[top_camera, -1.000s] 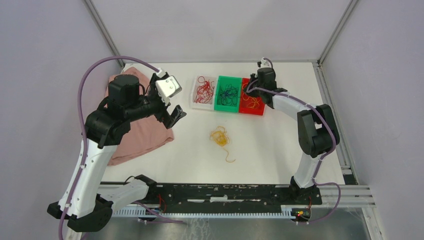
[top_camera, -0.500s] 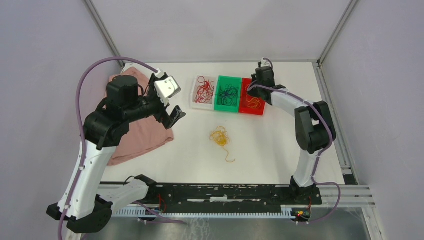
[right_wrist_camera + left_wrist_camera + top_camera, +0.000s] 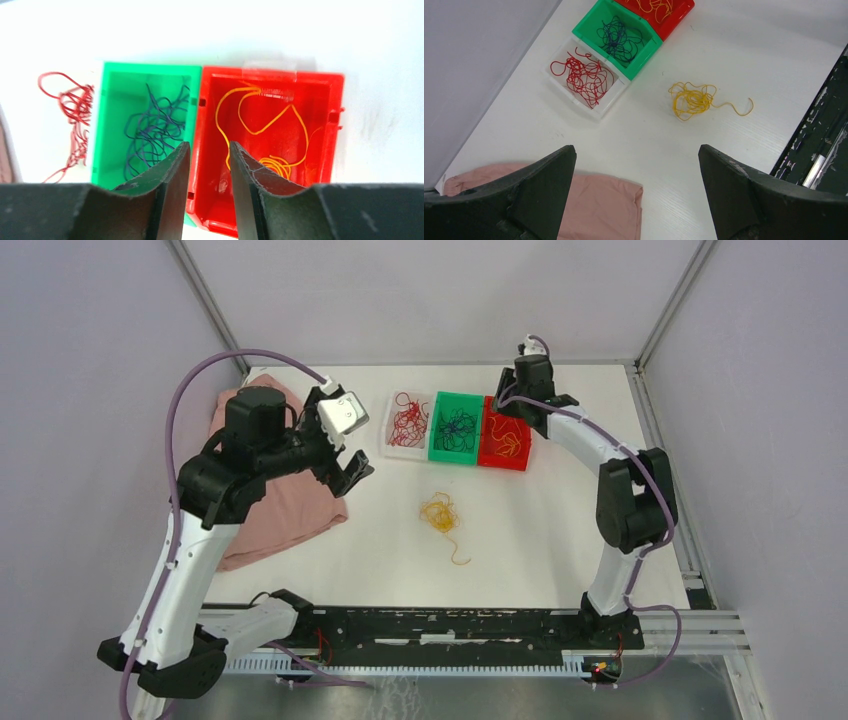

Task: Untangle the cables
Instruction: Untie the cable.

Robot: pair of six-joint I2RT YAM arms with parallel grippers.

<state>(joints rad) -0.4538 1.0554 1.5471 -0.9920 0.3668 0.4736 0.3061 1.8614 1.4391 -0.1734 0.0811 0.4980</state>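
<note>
A loose yellow-orange tangle of cables [image 3: 440, 512] lies on the white table, with a tail running toward the near edge; it also shows in the left wrist view [image 3: 694, 100]. Red cables [image 3: 408, 422] lie in a clear tray [image 3: 600, 107]. Dark blue cables [image 3: 152, 127] lie in a green bin [image 3: 437, 452]. Yellow cables [image 3: 270, 130] lie in a red bin [image 3: 507, 462]. My left gripper [image 3: 350, 468] [image 3: 636, 150] is wide open and empty, above the table left of the bins. My right gripper [image 3: 512, 405] [image 3: 209, 147] hovers over the red bin's left wall, jaws slightly apart and empty.
A folded pink cloth [image 3: 290, 500] lies at the table's left, under my left arm, and its corner shows in the left wrist view [image 3: 594, 205]. The three bins stand side by side at the back centre. A black rail [image 3: 450, 625] runs along the near edge.
My right gripper has risen slightly over the red bin. My left arm shifted slightly. The yellow tangle on the table has not moved.
</note>
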